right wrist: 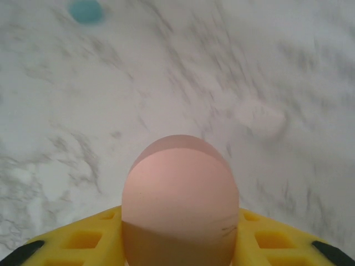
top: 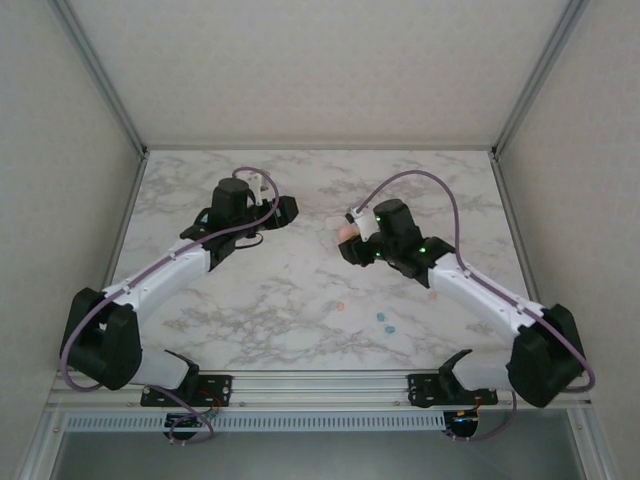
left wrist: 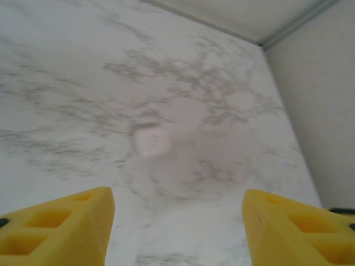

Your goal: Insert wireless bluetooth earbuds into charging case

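Note:
My right gripper (top: 350, 246) is shut on a pink-orange pebble-like charging case (right wrist: 180, 191), which stands up between the yellow fingers (right wrist: 75, 241) above the marble. The same pink case (top: 346, 233) sits at that gripper's tip mid-table. Several tiny earbuds lie near the front: a pink-orange one (top: 340, 306), two teal ones (top: 380, 317) (top: 391, 327), and another pinkish one (top: 432, 296) beside the right arm. My left gripper (left wrist: 177, 195) hangs open over bare marble, with a blurred white rounded case (left wrist: 151, 138) lying ahead of it. In the top view the left gripper (top: 283, 209) is at the back left.
A blurred teal object (right wrist: 85, 10) lies far off in the right wrist view, and a pale rounded shape (right wrist: 260, 119) rests on the marble beyond the pink case. Walls close the table (top: 300, 330) at the back and both sides.

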